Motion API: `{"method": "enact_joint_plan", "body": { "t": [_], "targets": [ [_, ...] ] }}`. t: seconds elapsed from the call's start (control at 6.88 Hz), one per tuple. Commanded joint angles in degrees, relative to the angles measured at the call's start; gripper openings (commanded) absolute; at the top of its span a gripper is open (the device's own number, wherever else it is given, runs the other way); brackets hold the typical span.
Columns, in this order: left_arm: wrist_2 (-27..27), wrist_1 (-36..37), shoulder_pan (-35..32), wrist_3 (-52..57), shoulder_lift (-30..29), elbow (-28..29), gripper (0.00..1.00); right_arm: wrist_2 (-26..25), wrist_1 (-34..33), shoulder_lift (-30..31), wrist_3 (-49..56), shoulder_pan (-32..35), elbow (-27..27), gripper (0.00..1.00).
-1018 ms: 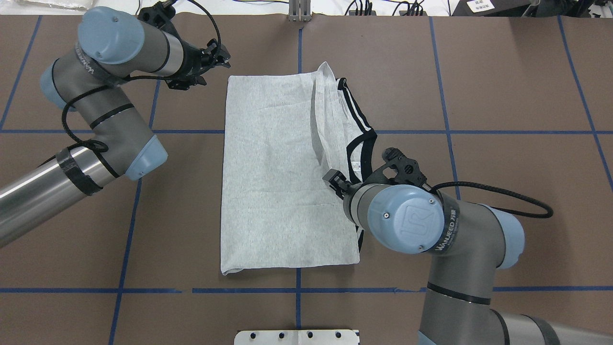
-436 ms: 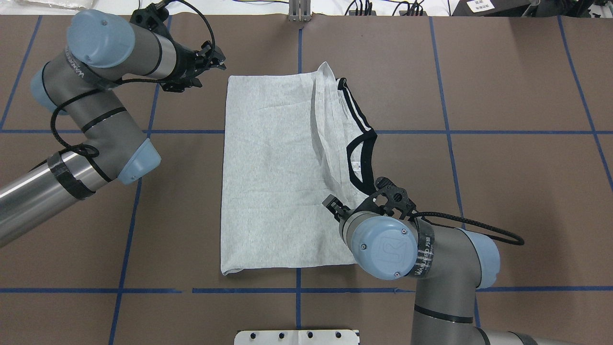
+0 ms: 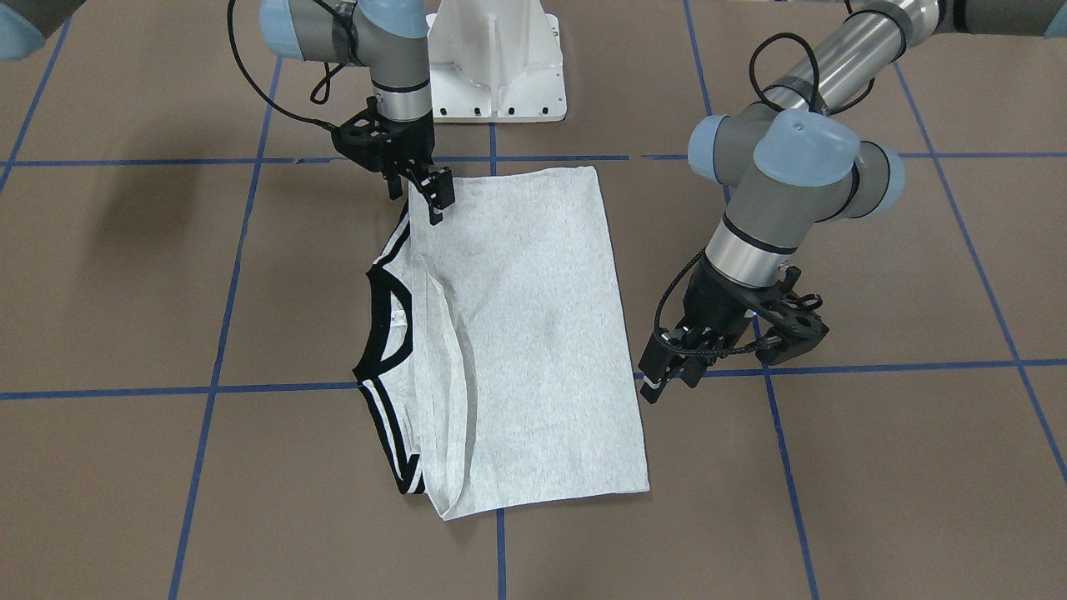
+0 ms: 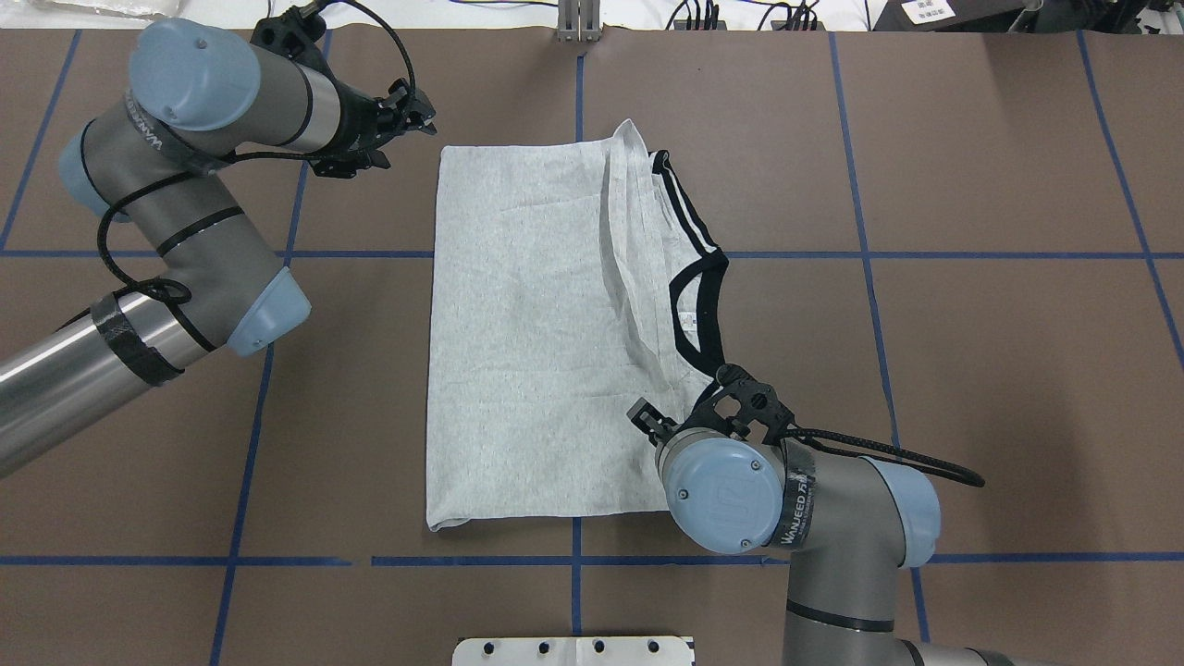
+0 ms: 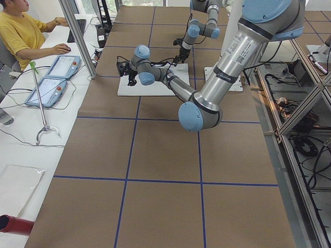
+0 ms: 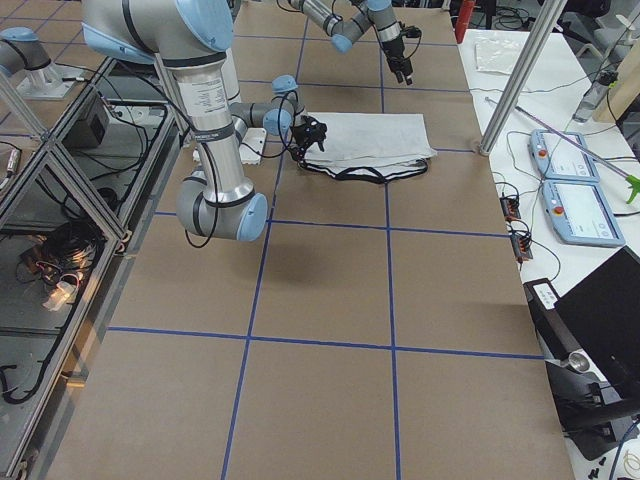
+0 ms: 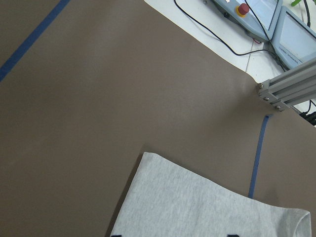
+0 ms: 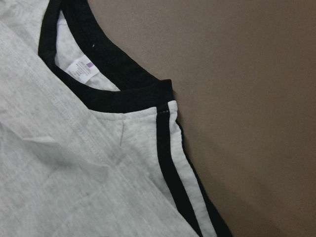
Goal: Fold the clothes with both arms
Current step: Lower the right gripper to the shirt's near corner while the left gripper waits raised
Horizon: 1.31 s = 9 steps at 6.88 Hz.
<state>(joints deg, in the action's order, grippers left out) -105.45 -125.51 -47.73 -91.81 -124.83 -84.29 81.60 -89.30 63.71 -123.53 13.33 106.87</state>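
- Lying flat mid-bench, the shirt (image 4: 546, 351) is showing as a tall grey rectangle. A grey layer is covering most of it, with the black collar (image 8: 123, 94) and stripes (image 8: 170, 163) peeking out along the robot's right edge.
- Judging by the soft creases and the raised ridge beside the collar, it is behaving as light, limp knit. It is probably going to sag from any pinch and drag on the brown bench (image 4: 971, 370) rather than slide, and it is not looking fragile.
- Taking hold is looking best at corners and hems, pinching every layer together so the lower ones are not trailing behind.
- The right gripper (image 3: 433, 196) is hovering over the near right corner by the stripes, its jaws appearing spread and holding nothing.
- The left gripper (image 3: 658, 383) is hanging just beside the far left corner, apart from the cloth, its jaws also appearing spread.
- The right wrist view is giving the neck label (image 8: 81, 69) and the stripe stitching, which are too small overhead.
- Overhead, the right arm is hiding the near right corner, and the front-facing view is revealing it.
- The left wrist view is showing the bare bench beyond the far edge of the cloth.
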Motion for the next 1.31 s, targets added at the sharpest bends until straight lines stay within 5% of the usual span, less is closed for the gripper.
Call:
{"method": "enact_joint_plan", "body": {
  "t": [0.0,1.16],
  "targets": [
    [0.07,0.0,-0.09,-0.03,0.03,0.0,0.77,-0.03,0.0,0.27,-1.7,-0.85,-0.43,0.71],
    [-0.02,0.0,-0.35,-0.03,0.03,0.0,0.77,-0.03,-0.09,-0.52,-2.25,-1.73,-0.88,0.66]
  ]
}}
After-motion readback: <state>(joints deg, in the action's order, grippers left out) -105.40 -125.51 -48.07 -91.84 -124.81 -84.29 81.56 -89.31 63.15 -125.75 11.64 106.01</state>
